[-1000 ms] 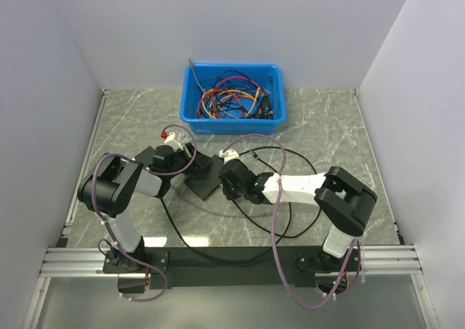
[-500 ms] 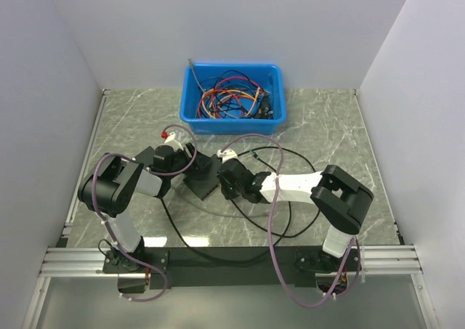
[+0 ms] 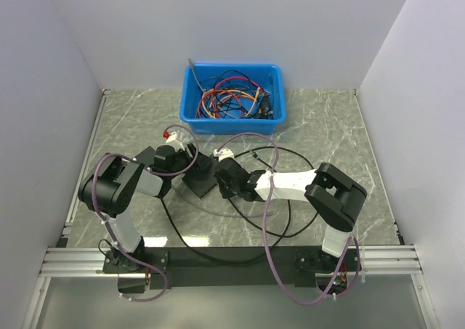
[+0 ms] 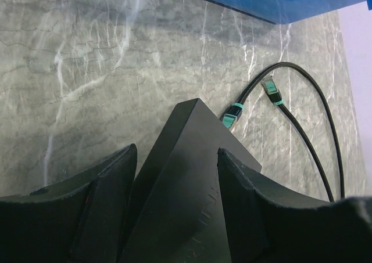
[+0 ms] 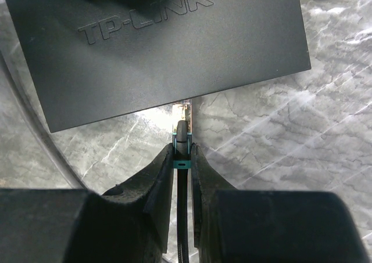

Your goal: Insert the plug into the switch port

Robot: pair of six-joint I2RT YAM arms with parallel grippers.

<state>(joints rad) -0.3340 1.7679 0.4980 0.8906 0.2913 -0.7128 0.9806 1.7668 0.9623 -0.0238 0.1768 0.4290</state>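
now left jaws stand open around the one switch (image 4: pixel 189 182), right jaws pinch one plug (image 5: pixel 182 128).

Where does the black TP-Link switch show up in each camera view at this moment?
Top external: TP-Link switch mid-table, below the blue bin.
Left wrist: switch at bottom centre, between the left gripper's open jaws.
Right wrist: switch across the top, above the plug held by the right gripper.
Shared landmark: the green marbled tabletop.
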